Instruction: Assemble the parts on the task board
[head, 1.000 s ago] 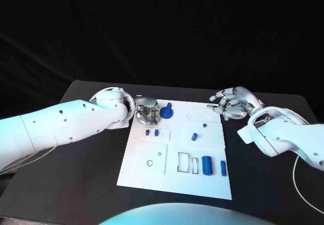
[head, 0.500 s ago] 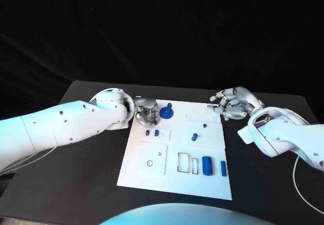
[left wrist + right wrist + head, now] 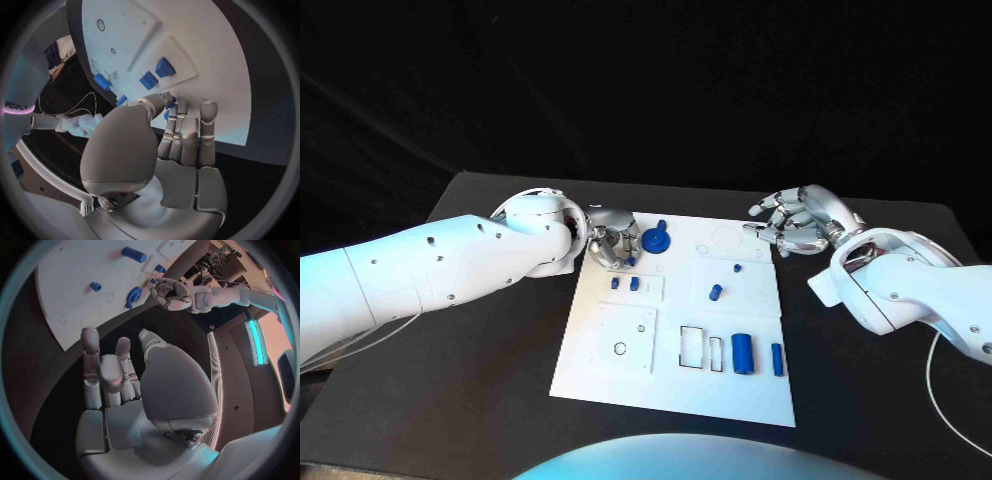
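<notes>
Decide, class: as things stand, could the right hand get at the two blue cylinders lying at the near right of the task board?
Probably yes. The right hand hovers empty by the task board's far right corner, and nothing lies between it and the two blue cylinders. The left hand is on the far left.

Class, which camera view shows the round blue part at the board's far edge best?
The head view: the round blue part lies unobstructed on the task board, beside the left hand. The right wrist view shows it small; in the left wrist view I cannot identify it.
</notes>
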You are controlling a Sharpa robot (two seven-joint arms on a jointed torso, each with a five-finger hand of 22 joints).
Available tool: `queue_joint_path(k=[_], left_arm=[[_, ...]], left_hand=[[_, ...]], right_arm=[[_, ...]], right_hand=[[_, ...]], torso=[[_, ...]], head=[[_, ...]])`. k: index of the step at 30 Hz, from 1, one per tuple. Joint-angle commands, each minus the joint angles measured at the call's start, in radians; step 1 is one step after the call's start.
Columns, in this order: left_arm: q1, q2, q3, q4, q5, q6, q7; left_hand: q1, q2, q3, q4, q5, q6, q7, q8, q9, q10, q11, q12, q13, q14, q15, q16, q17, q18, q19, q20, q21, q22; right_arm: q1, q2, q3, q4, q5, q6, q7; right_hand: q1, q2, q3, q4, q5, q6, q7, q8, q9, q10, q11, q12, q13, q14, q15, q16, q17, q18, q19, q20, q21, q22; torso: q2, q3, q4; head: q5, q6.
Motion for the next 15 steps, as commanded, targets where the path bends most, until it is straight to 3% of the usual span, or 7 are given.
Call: queue_joint_path(k=[1, 11, 15], left_arm=[[0.000, 0.000, 0.000, 0.001, -0.003, -0.002, -0.005], [0.000, -0.003, 0.000, -0.001, -0.005, 0.000, -0.013], [0.000, -0.010, 0.001, -0.001, -0.006, -0.013, -0.015]], left_hand=[[-0.004, -0.010, 0.005, -0.001, 0.004, -0.009, 0.004, -0.009, -0.003, -0.019, 0.005, -0.012, -0.004, -0.004, 0.011, -0.003, -0.008, -0.010, -0.006, 0.008, -0.007, -0.005], [-0.008, -0.024, 0.000, -0.004, 0.003, -0.030, 0.018, -0.034, -0.011, -0.045, 0.017, -0.028, -0.010, -0.014, 0.022, -0.003, -0.023, -0.008, -0.015, 0.018, -0.014, -0.017], [-0.005, -0.029, -0.019, -0.007, 0.004, -0.070, 0.034, -0.064, -0.023, -0.097, 0.034, -0.040, -0.016, -0.023, 0.037, -0.001, -0.036, -0.006, -0.025, 0.032, -0.020, -0.028]], right_arm=[[0.000, 0.000, 0.000, 0.000, -0.007, 0.003, 0.003], [0.000, -0.001, 0.000, 0.000, -0.013, 0.008, -0.005], [0.000, -0.002, 0.000, -0.002, -0.022, 0.014, -0.014]], right_hand=[[-0.010, -0.006, 0.005, 0.002, -0.003, -0.007, -0.001, 0.003, 0.000, -0.008, -0.002, -0.005, -0.003, -0.006, 0.001, -0.005, -0.002, 0.007, -0.010, 0.001, -0.006, -0.002], [-0.012, -0.008, 0.006, 0.002, -0.002, -0.011, 0.000, 0.007, -0.001, -0.014, -0.001, -0.015, -0.015, -0.008, 0.002, -0.010, -0.003, 0.007, -0.011, 0.001, -0.015, -0.007], [-0.018, -0.011, 0.015, 0.002, -0.002, -0.015, -0.001, 0.023, -0.003, -0.014, -0.002, -0.084, -0.081, -0.001, 0.000, -0.017, 0.002, 0.006, 0.002, 0.000, -0.021, -0.007]], torso=[[0.000, 0.0000, 0.0001], [0.000, 0.0004, -0.0003], [0.000, 0.0005, -0.0009]], head=[[0.000, -0.001], [0.001, 0.000], [0.002, 0.001]])
